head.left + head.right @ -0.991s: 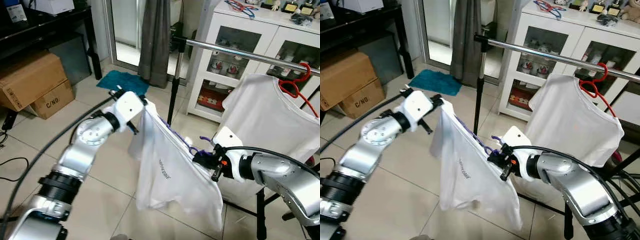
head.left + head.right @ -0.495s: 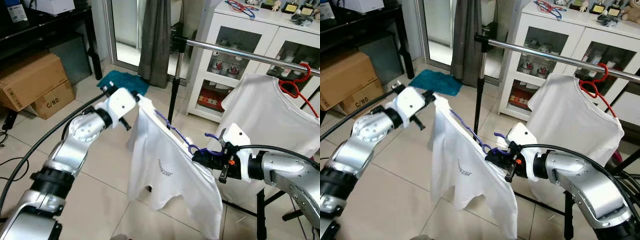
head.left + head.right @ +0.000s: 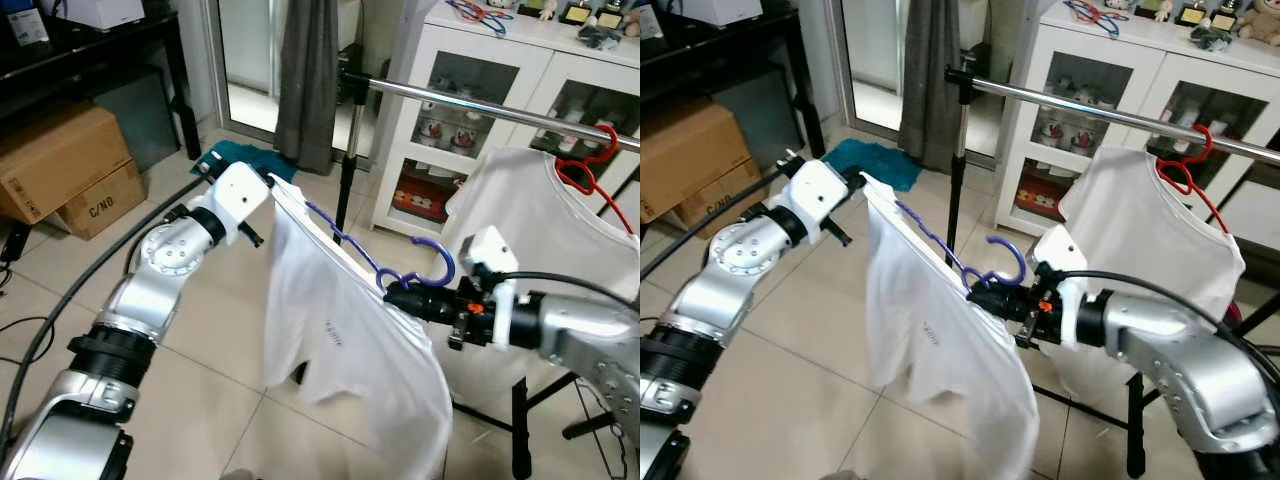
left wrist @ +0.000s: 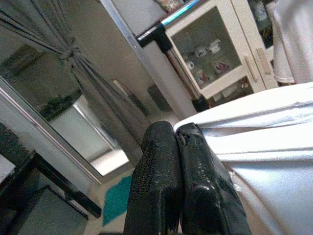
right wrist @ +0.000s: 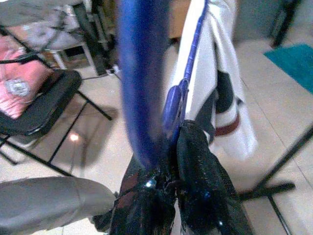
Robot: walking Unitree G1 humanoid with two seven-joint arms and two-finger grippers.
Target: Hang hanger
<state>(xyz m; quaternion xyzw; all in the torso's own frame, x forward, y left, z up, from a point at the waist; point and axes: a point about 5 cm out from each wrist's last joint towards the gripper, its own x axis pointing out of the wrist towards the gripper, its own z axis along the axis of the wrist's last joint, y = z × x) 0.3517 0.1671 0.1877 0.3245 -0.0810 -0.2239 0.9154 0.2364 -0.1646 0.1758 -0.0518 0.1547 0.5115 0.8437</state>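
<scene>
Head views: a white T-shirt (image 3: 340,330) on a purple hanger (image 3: 385,268) is held up between both arms, in front of and below the metal clothes rail (image 3: 480,100). The left claw (image 3: 268,185) is clenched on the shirt's shoulder edge at the left. The right claw (image 3: 398,297) is clenched on the hanger at the base of its hook; the hook is seen upright, below the rail and not touching it. A second white shirt (image 3: 530,235) on a red hanger (image 3: 590,165) is hung on the rail at the right. A white cabinet (image 3: 470,130) is seen far behind, a grey curtain (image 3: 308,80) and teal mat (image 3: 240,160) far left, cardboard boxes (image 3: 65,165) at the left.

Left wrist view: the black fingers (image 4: 176,191) are pressed together on white fabric.

Right wrist view: the fingers (image 5: 195,181) are closed around the blurred purple hanger, with the shirt hung beyond.
</scene>
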